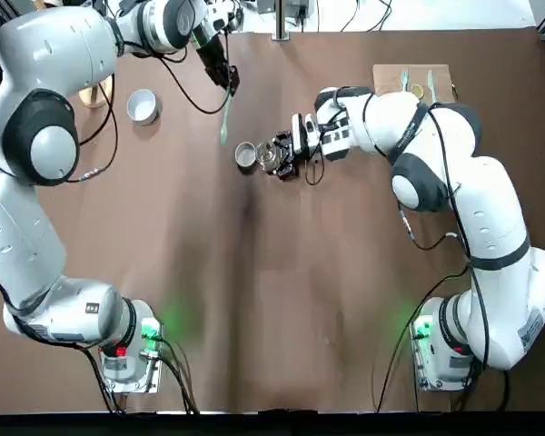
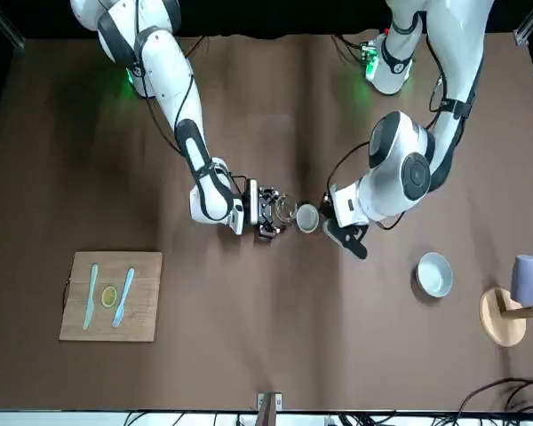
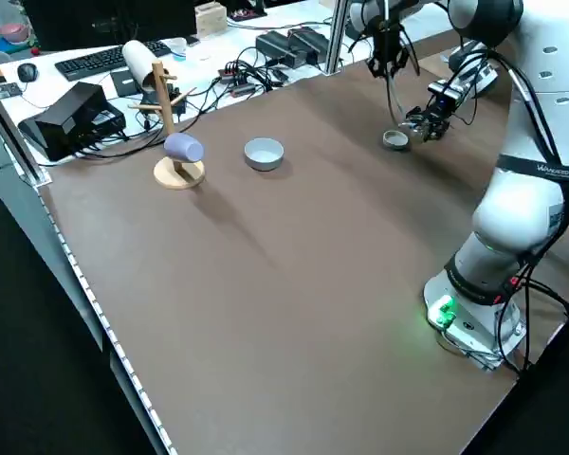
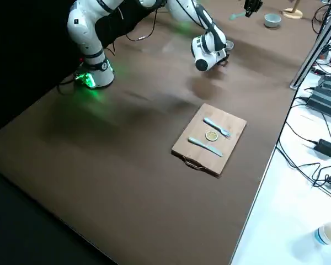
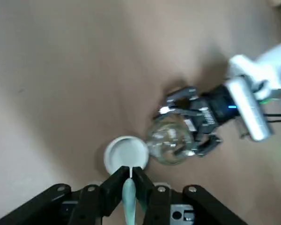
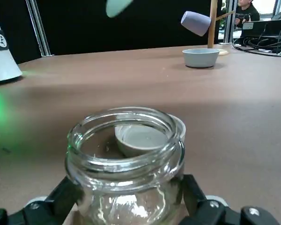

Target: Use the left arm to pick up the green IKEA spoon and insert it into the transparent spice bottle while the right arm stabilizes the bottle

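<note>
Brown table (image 1: 282, 309), one; desks with cables and electronics beyond its edge. Two arms. Right gripper (image 1: 285, 155): jaws open around the one transparent spice bottle (image 1: 270, 155), upright on the table. Left gripper (image 1: 229, 82): raised, jaws pinched on the green IKEA spoon (image 1: 224, 118), hanging bowl-down, apparently above and short of the bottle. One grey metal cup (image 1: 245, 155) touches the bottle opposite the right jaws. One cutting board (image 2: 113, 296), one white bowl (image 1: 143, 105), well apart.

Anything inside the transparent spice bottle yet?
No. The spice bottle looks empty; only the grey metal cup shows through it. The green spoon hangs above, in the left gripper.
</note>
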Controlling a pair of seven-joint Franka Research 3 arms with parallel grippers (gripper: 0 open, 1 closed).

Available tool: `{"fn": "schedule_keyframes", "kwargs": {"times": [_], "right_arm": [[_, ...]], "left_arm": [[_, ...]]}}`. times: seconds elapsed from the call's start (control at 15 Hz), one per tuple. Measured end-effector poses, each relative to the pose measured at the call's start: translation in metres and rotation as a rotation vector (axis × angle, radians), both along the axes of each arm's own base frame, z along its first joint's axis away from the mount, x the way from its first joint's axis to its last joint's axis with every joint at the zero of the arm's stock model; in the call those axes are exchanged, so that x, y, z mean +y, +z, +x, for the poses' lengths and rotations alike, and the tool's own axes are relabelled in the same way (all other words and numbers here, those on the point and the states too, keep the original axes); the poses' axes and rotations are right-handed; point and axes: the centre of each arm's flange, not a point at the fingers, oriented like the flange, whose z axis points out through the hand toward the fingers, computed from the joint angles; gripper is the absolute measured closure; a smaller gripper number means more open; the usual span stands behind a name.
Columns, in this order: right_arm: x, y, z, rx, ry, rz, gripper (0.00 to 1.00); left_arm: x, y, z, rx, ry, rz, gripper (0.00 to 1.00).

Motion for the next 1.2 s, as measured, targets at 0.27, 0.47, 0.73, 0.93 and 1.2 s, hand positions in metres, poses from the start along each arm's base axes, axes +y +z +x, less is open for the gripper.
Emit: {"fn": "schedule_keyframes", "kwargs": {"times": [0.27,0.47,0.73,0.93,1.2], "right_arm": [[0.002,0.003,0.002,-0.006,0.001,0.006,0.0],[0.002,0.001,0.002,-0.004,0.0,0.004,0.0],[0.002,-0.001,0.001,-0.001,-0.002,0.004,0.0],[0.002,-0.001,0.001,0.0,-0.003,0.004,0.0],[0.002,-0.001,0.001,0.0,-0.004,0.004,0.0]], "left_arm": [[-0.036,0.025,-0.005,-0.03,-0.14,-0.217,0.87],[-0.062,0.031,-0.007,-0.056,-0.237,-0.323,0.88],[-0.074,0.017,0.001,-0.119,-0.331,-0.545,0.88],[-0.075,0.002,0.005,-0.175,-0.392,-0.653,0.88],[-0.078,-0.005,0.005,-0.238,-0.472,-0.698,0.88]]}}
